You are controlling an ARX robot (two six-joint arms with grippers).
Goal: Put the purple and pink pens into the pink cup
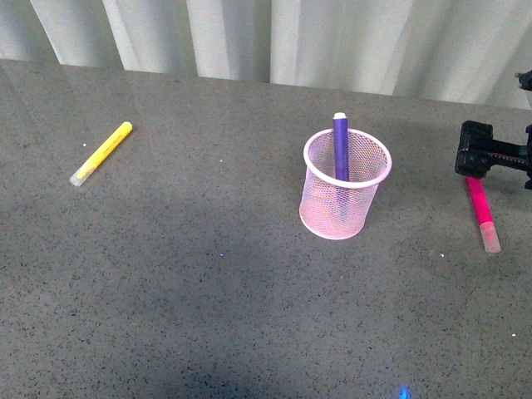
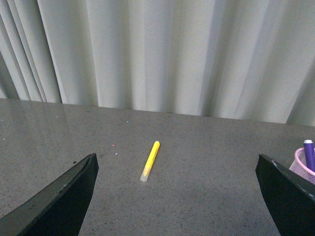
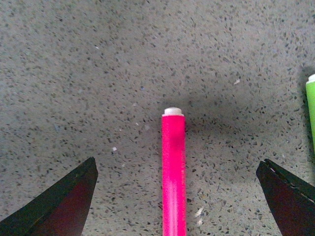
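The purple pen (image 1: pixel 341 148) stands inside the pink cup (image 1: pixel 328 212), leaning toward its rim at 12 o'clock. The pink pen (image 1: pixel 481 213) lies flat on the table (image 1: pixel 208 291) at the cup's 3 o'clock, well apart. The right gripper (image 3: pixel 177 167) hangs over it, jaws spread wide either side, not touching. The left gripper (image 2: pixel 177 164) is likewise released, holding nothing; a yellow marker (image 1: pixel 101 154) lies at the cup's 9 o'clock.

The right gripper (image 1: pixel 489 158) is cut off by the side of the front view, and it covers the far end of the pink pen (image 1: pixel 482 214). The low half of the purple pen (image 1: pixel 341 150) shows only dimly through the pink cup (image 1: pixel 320 208). In the right wrist view a green pen (image 3: pixel 311 113) is mostly cut off.
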